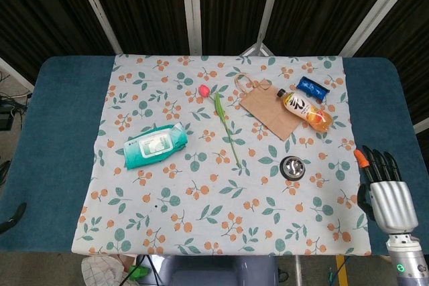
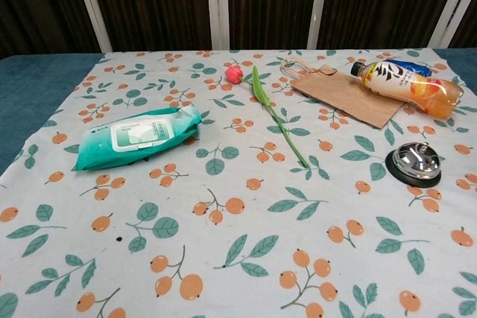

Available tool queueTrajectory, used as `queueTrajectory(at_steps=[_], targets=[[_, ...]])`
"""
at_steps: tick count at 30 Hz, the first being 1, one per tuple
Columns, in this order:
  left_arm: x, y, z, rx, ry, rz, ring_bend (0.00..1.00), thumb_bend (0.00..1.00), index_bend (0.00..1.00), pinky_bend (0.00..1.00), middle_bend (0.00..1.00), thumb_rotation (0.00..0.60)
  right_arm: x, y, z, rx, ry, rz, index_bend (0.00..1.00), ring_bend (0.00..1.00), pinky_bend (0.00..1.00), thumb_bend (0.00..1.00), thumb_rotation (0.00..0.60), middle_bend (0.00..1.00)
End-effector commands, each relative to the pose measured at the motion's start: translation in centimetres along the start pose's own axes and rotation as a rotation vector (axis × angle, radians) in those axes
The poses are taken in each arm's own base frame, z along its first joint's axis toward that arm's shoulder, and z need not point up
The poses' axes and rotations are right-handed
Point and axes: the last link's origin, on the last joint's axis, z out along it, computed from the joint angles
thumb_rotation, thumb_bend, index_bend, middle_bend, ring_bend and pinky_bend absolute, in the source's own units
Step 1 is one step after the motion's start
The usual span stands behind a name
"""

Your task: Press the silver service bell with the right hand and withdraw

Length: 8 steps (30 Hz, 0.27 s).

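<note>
The silver service bell (image 1: 293, 166) (image 2: 414, 162) stands alone on the floral cloth, right of centre, with nothing touching it. My right hand (image 1: 383, 192) shows only in the head view, at the table's right edge over the blue cover, well to the right of the bell and nearer the front. Its fingers are extended and apart, and it holds nothing. The chest view shows no hand. My left hand's fingertips appear at the left edge of the head view.
A brown paper bag (image 1: 268, 108), an orange drink bottle (image 1: 306, 110) and a blue packet (image 1: 313, 87) lie behind the bell. A pink tulip (image 1: 224, 122) lies at centre. A teal wipes pack (image 1: 155, 145) is on the left.
</note>
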Motion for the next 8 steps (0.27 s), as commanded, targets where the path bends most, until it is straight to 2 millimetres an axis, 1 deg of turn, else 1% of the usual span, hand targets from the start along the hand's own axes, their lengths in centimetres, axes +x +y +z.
queueTrajectory(at_steps=[1,4,8], targets=[[0.1,0.02,-0.15,-0.007,0.006,0.0,0.0,0.37,0.08,0.1,0.0,0.6,-0.52,0.52,-0.82,-0.017,0.001,-0.004,0.03,0.0,0.0,0.69,0.6,0.0],[0.22,0.1,-0.32,-0.017,0.017,-0.005,0.0,0.36,0.08,0.1,0.0,0.6,-1.02,0.73,-1.08,-0.022,-0.006,-0.003,0.03,0.0,0.0,0.68,0.6,0.0],[0.27,0.07,-0.47,-0.021,0.022,0.0,0.0,0.36,0.08,0.1,0.0,0.6,-1.09,1.03,-1.05,-0.032,0.009,-0.01,0.03,0.0,0.0,0.64,0.6,0.0]])
